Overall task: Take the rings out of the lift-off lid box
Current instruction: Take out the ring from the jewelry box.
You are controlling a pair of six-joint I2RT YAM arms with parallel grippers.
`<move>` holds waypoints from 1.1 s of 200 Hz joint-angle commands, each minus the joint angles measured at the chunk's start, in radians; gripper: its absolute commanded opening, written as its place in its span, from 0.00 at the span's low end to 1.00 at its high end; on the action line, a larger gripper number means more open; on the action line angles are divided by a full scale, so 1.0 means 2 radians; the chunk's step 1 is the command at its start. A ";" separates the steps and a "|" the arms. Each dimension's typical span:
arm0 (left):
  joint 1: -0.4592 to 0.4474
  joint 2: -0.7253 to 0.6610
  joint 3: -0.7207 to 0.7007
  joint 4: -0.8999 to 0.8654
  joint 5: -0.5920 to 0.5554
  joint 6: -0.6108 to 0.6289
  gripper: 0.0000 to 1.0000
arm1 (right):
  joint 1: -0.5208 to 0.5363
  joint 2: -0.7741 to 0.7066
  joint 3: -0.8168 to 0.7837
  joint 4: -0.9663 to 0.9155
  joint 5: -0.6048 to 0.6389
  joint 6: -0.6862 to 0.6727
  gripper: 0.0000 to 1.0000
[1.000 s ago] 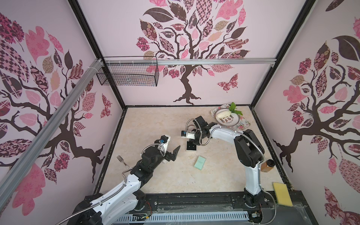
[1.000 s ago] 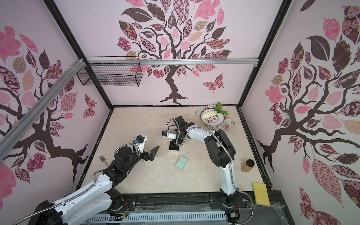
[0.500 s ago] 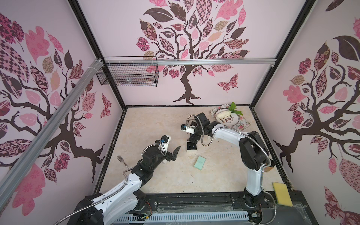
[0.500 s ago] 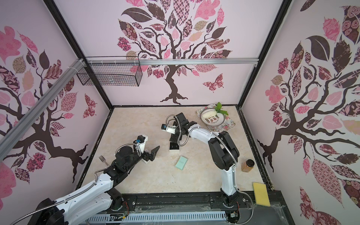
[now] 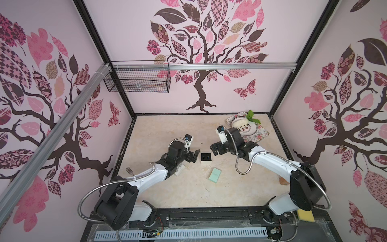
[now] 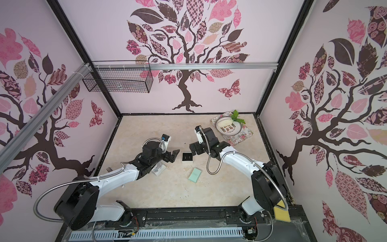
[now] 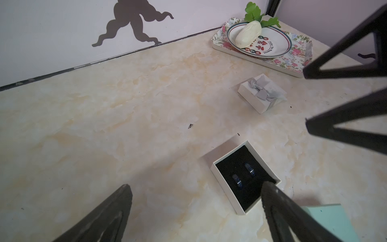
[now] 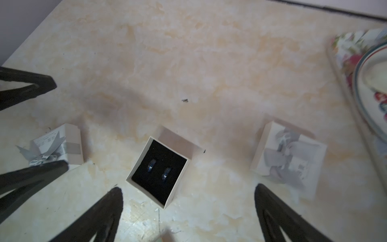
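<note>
A fork (image 5: 129, 170) lies at the left edge of the worktop (image 5: 167, 130), its handle lost under the left arm. A ribboned white box (image 8: 62, 146) beside it is half hidden beneath that arm in both top views. The left gripper (image 5: 195, 156) hovers just left of the open box (image 7: 225, 191), fingers spread wide, holding nothing. The box sits mid-worktop, lid off, with two dark rings (image 8: 151, 164) standing side by side in its black padding; in both top views they are mere specks. A mint-green box (image 5: 215, 175) lies near it on the robot's side, cut off in the left wrist view. The right gripper (image 5: 214, 150) hangs just right of the open box, fingers likewise released and empty. A second ribboned white piece (image 7: 261, 92) rests between the open box and the tray (image 7: 293, 60). The right arm covers it in both top views, and whether it is a lid or a whole box cannot be told. The tray, in the far right corner, carries a plate (image 7: 276, 42) with a white radish (image 7: 249, 34), blurred in the right wrist view. A brown object (image 5: 282, 180) is mostly hidden behind the right arm, and a yellow sponge (image 5: 305, 215) sits partly behind its base. The worktop is pale marbled beige with small dark flecks. Pink walls with tree decals enclose it, and a wire basket (image 5: 136, 80) hangs at the back left.
</note>
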 commanded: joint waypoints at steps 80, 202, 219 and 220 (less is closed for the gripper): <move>-0.016 0.148 0.005 0.233 -0.001 0.056 0.98 | 0.027 0.028 -0.011 0.029 -0.036 0.134 0.38; 0.004 0.199 -0.010 0.295 0.023 0.044 0.98 | 0.049 0.098 0.022 -0.001 -0.035 0.143 0.31; 0.003 0.211 -0.016 0.313 0.022 0.045 0.98 | 0.050 0.106 0.025 0.001 -0.033 0.144 0.31; 0.003 0.211 -0.016 0.313 0.022 0.045 0.98 | 0.050 0.107 0.026 0.001 -0.033 0.144 0.31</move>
